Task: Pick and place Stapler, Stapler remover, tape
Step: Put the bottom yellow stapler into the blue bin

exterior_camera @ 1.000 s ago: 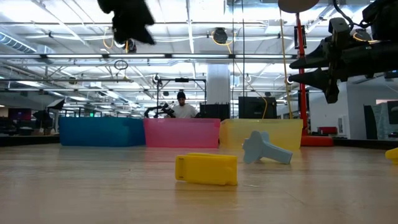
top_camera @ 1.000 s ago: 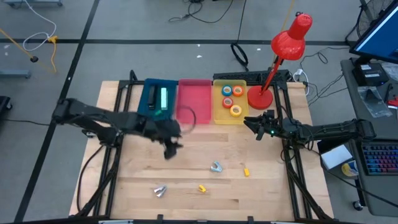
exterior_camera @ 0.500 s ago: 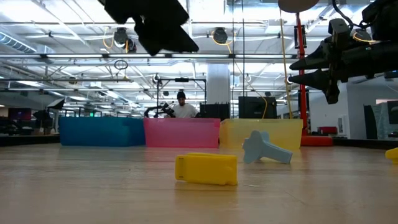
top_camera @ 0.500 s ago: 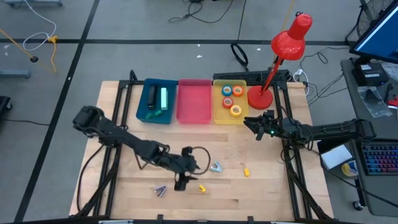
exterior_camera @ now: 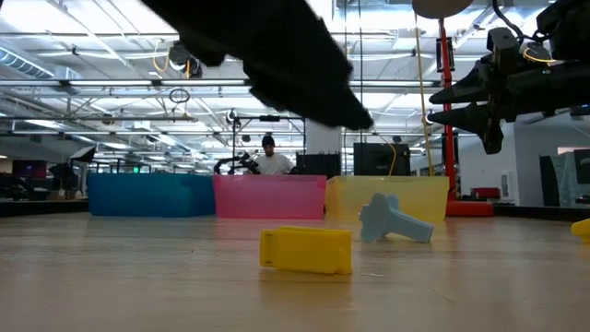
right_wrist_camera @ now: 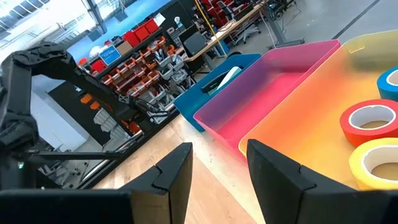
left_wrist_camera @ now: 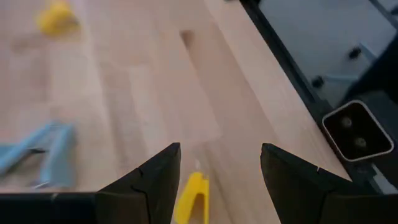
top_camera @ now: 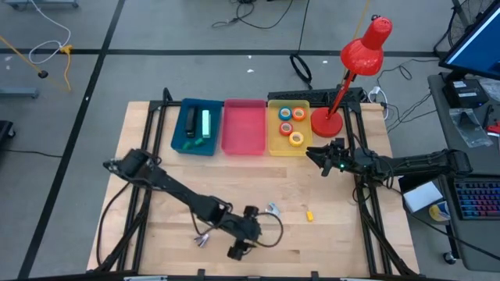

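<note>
My left gripper (top_camera: 244, 240) (left_wrist_camera: 221, 149) is open and hangs above a yellow staple remover (left_wrist_camera: 191, 199) (exterior_camera: 306, 250), which lies flat on the table below the gap between the fingers. A blue-grey remover (top_camera: 271, 208) (left_wrist_camera: 37, 155), a small yellow piece (top_camera: 309, 215) and a grey remover (top_camera: 201, 239) lie nearby. The blue bin (top_camera: 195, 125) holds staplers, the pink bin (top_camera: 244, 129) looks bare, and the yellow bin (top_camera: 289, 125) holds tape rolls (right_wrist_camera: 372, 124). My right gripper (top_camera: 312, 153) (right_wrist_camera: 219, 146) waits open in the air near the yellow bin.
A red desk lamp (top_camera: 344, 86) stands with its base (top_camera: 326, 122) at the table's far right, just beyond my right gripper. The three bins line the far edge. The table's near edge and black frame (left_wrist_camera: 348, 124) lie close to my left gripper. A person (exterior_camera: 270, 159) stands far behind.
My left arm has swung from in front of the blue and pink bins toward the table's near edge and come down over the yellow staple remover. The removers have not moved.
</note>
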